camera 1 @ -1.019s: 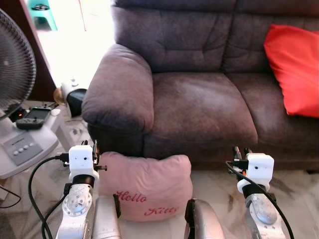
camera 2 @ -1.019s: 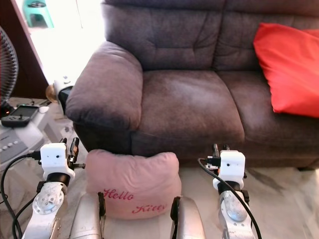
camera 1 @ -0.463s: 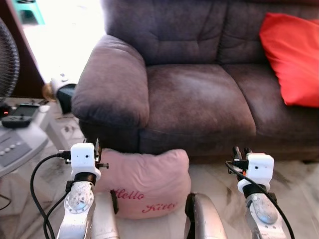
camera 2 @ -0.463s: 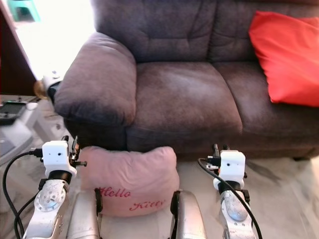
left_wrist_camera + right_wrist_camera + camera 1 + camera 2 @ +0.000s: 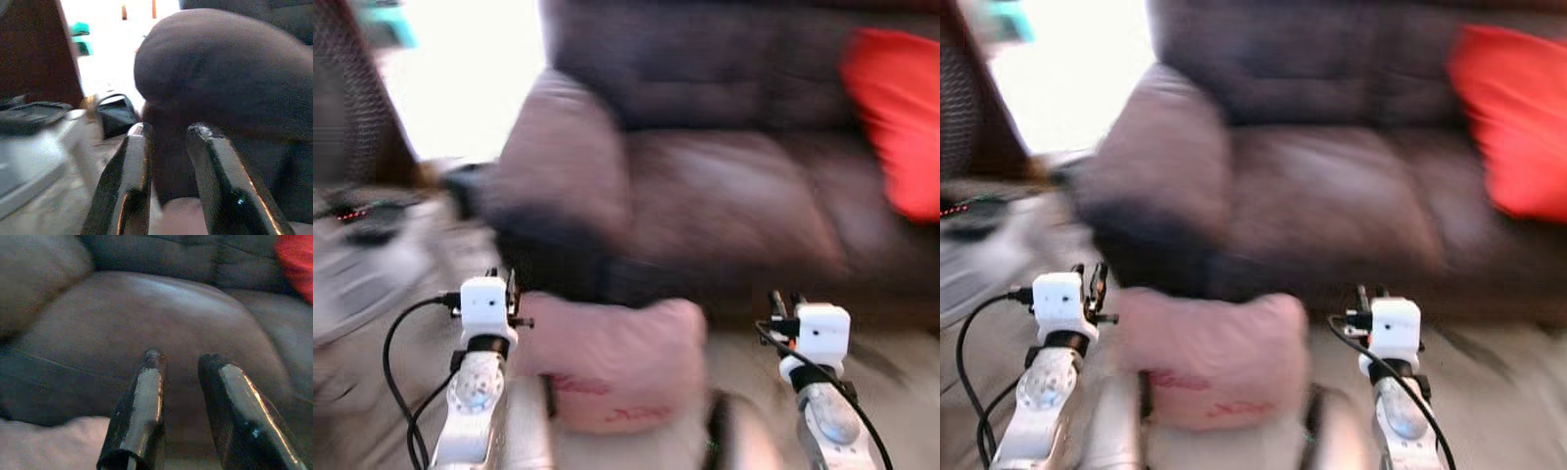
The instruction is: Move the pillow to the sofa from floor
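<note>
Our view has swung blurry, yet the soft pink cushion (image 5: 612,362) stays between our left gripper (image 5: 166,186) and right gripper (image 5: 183,413), fingers slightly spread, before the brown fabric sofa (image 5: 724,186)

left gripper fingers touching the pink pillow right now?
Cannot tell. In the left wrist view the left gripper points at the sofa armrest; the pink pillow is a blur beneath.
</note>
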Controlling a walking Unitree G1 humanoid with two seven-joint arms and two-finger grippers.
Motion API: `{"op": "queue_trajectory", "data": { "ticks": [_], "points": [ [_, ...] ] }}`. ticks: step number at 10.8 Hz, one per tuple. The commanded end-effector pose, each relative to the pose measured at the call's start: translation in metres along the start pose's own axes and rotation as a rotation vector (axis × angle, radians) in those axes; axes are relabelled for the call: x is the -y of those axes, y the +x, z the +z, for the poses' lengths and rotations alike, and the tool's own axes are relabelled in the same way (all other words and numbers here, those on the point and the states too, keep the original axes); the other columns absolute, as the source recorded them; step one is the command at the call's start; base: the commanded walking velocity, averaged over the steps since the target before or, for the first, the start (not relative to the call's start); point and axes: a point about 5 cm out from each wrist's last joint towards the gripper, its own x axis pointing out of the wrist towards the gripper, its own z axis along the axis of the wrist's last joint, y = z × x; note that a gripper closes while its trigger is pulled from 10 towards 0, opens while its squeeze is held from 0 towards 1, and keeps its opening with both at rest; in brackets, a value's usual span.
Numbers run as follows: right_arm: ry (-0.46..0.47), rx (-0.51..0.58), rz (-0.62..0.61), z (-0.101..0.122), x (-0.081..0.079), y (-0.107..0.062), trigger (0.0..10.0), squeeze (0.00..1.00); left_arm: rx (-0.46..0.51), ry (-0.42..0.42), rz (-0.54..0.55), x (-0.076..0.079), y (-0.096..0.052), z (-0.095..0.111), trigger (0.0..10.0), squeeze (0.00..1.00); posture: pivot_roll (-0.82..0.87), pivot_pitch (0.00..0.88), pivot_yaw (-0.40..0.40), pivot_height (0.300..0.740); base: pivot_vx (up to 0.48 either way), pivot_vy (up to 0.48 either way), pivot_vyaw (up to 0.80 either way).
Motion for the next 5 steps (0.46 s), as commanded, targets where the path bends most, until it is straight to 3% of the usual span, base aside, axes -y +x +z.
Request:
{"op": "queue_trajectory", "data": {
  "ticks": [1, 5],
  "points": [
    [0.006, 0.023, 0.009, 0.0048, -0.0009, 0.0017, 10.0, 0.00, -0.013, 0.000, -0.011, 0.0009, 0.0000, -0.0020, 10.0, 0.00, 0.02, 0.012, -0.066, 0.493, 0.000, 0.000, 0.43],
    [0.009, 0.012, 0.013, 0.0027, -0.0001, 0.0020, 10.0, 0.00, -0.017, -0.001, -0.011, 0.0009, -0.0004, -0.0034, 10.0, 0.00, 0.02, 0.014, -0.067, 0.493, 0.000, 0.000, 0.00]
  ]
}}
